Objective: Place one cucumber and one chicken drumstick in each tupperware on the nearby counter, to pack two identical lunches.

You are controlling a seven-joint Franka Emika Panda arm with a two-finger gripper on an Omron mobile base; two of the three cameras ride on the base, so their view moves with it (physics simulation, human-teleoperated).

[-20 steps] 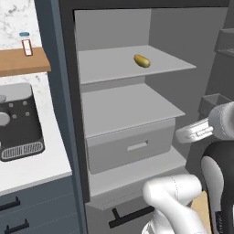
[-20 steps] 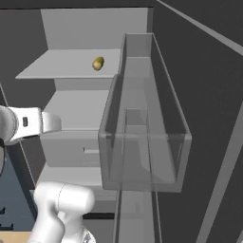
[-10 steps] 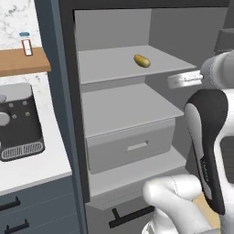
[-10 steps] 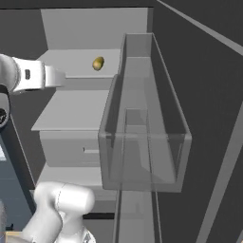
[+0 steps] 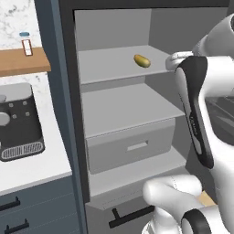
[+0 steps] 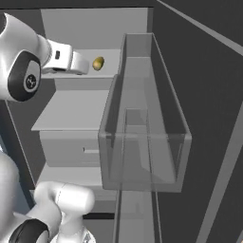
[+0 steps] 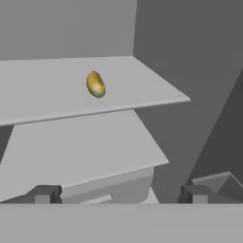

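My gripper is open, its two dark fingertips standing wide apart with nothing between them. The hand hovers at the right front edge of the upper fridge shelf, level with it. A small yellow-brown oval cucumber lies on that shelf, a little left of and beyond the hand; in the hand view the cucumber sits up and left of centre. The chicken drumstick and the tupperware are out of view.
The fridge stands open with a bare middle shelf and a grey drawer below. A clear door bin juts out on the right. Left of the fridge, a coffee machine stands on the white counter under a wooden shelf.
The arm has swung upward: the hand rose from the level of the middle shelf to the upper shelf and came closer to the cucumber. The jaws stayed open.
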